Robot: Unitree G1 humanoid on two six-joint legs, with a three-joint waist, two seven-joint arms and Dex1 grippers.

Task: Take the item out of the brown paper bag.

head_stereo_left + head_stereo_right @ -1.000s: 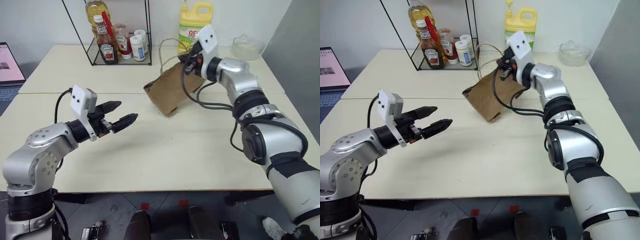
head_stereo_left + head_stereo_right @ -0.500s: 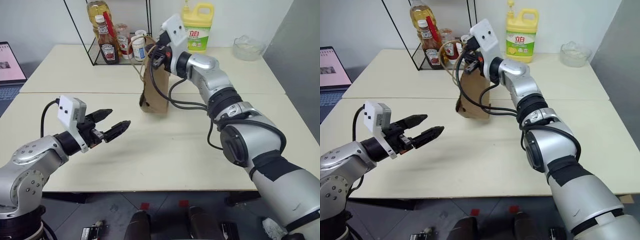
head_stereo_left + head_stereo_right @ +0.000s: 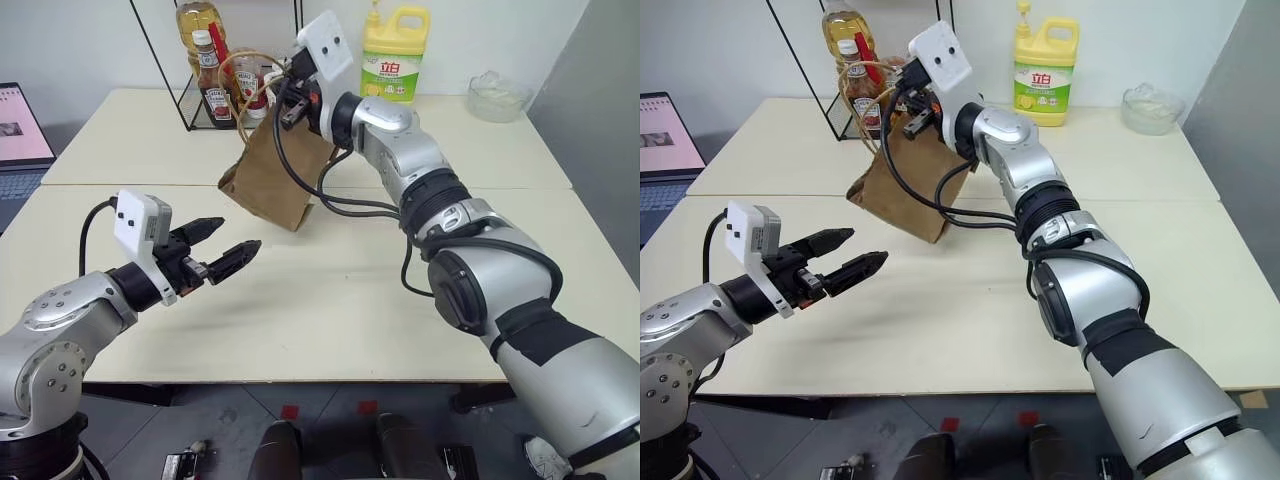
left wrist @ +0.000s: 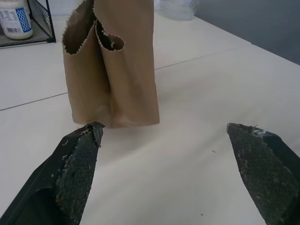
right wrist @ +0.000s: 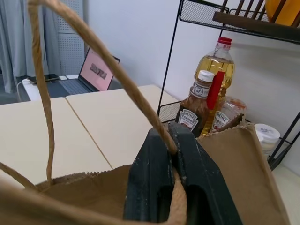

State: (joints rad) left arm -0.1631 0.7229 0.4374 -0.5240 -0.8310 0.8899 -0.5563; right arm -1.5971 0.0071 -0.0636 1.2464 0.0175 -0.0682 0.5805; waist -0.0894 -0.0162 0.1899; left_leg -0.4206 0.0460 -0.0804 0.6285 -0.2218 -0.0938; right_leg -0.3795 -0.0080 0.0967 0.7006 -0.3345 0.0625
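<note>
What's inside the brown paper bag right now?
Cannot tell. The brown paper bag hangs tilted from the shut right gripper, pinched at its cord handle. The left wrist view looks at its open end, but only folded paper shows there; any contents stay hidden.

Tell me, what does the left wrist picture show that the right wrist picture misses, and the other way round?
The left wrist view alone shows the left gripper, fingers spread wide, well above the table, and the bag's bottom end hanging above it.

The right wrist view alone shows the right gripper shut on a cord handle, plus a laptop, a brown sauce bottle and an oil bottle in a wire rack.

Both show the brown paper bag and the cream table.
</note>
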